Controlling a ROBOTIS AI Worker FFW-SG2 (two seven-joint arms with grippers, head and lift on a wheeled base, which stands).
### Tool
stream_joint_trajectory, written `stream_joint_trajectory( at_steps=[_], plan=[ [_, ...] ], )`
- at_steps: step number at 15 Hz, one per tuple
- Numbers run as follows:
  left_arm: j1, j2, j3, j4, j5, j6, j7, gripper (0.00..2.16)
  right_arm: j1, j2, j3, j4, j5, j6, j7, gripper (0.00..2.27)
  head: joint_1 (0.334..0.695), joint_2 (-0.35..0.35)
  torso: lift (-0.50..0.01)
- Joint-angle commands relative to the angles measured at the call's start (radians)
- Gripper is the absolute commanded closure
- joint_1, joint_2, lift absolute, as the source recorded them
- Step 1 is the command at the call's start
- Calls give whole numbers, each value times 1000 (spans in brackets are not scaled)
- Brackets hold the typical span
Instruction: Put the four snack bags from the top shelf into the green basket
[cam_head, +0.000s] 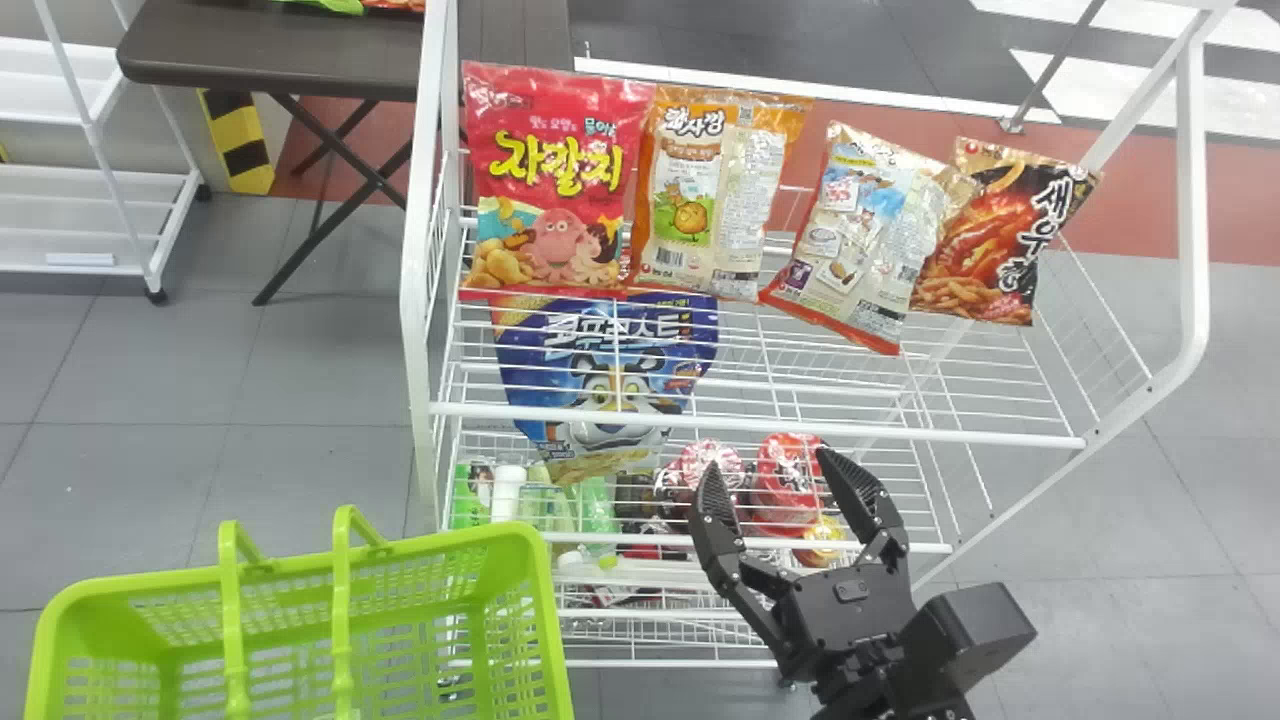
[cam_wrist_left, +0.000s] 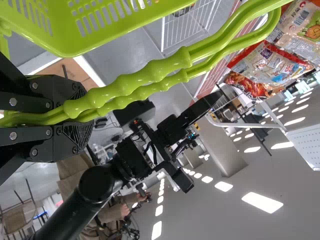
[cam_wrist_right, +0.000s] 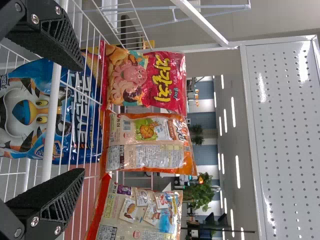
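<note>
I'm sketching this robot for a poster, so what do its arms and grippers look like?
The left gripper and right gripper are black, each with two tapering fingers, textured inner pads and round silvery screws. The right arm is black too, with a smooth tubular section, a rounded joint, boxy housings and thin dark cables; small orange and blue spots show near its wrist.
</note>
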Motion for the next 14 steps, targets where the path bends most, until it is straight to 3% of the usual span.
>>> stream_joint_trajectory(
  at_steps=[1, 10, 14],
  plan=[
    [0, 0, -3, 3, -2, -1, -10, 2145, 0, 7, 1, -3, 0, 0, -1, 97, 695, -194, 0],
    [0, 5, -14, 10, -5, -19, -10, 2145, -37, 7, 8, -5, 3, 58, 1, 97, 695, -189, 0],
    [-11, 5, -15, 18, -10, -19, -10, 2145, -152, 7, 13, 6, 18, 221, -15, 97, 695, -181, 0]
  ],
)
